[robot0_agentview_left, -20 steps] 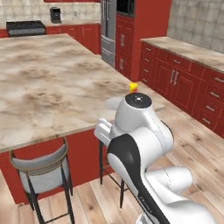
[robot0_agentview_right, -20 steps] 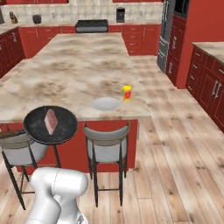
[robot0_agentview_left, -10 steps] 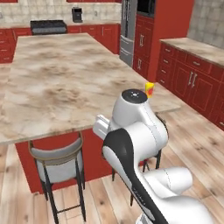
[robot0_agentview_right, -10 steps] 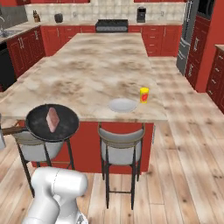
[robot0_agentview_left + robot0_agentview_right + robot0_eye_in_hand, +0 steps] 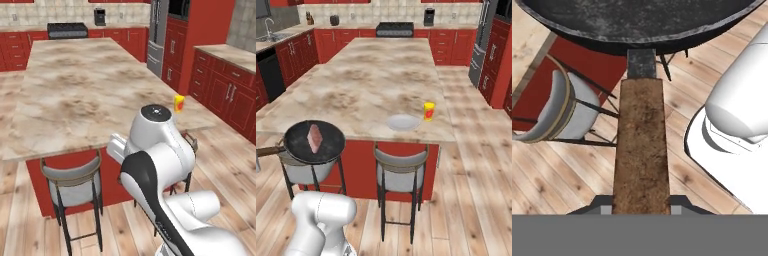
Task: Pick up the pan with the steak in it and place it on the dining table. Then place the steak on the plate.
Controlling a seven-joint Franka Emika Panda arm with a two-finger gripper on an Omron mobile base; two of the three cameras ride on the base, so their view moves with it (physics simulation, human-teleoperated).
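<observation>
Pan (image 5: 314, 142) held in the air at the near left corner of the dining table (image 5: 361, 85), above a grey-seated stool (image 5: 303, 172) and not set down on the stone top. Steak (image 5: 314, 138) lying flat inside, near the middle. Brown handle (image 5: 641, 150) running straight back between the gripper (image 5: 641, 206) tips, clamped on it from both sides. Plate (image 5: 403, 122) resting on the table near its front edge, well apart from the pan to the right. Small yellow bottle with a red label (image 5: 429, 111) standing upright just beside the plate. Second stool (image 5: 401, 175) tucked under the table edge below the plate.

In the left base view, pan, steak and plate hidden behind the arm's white shoulder; yellow bottle (image 5: 179, 103) just clear of it. In the hand view, pan rim cut off by the top edge, steak not visible. Fingertips barely showing at the bottom. End of the handle cut off at the left edge of the right base view.

Compared with the earlier pictures, whole scene shifted and table closer and more square-on: camera moved with the base. Pan kept the same place relative to the arm; grip unchanged.
</observation>
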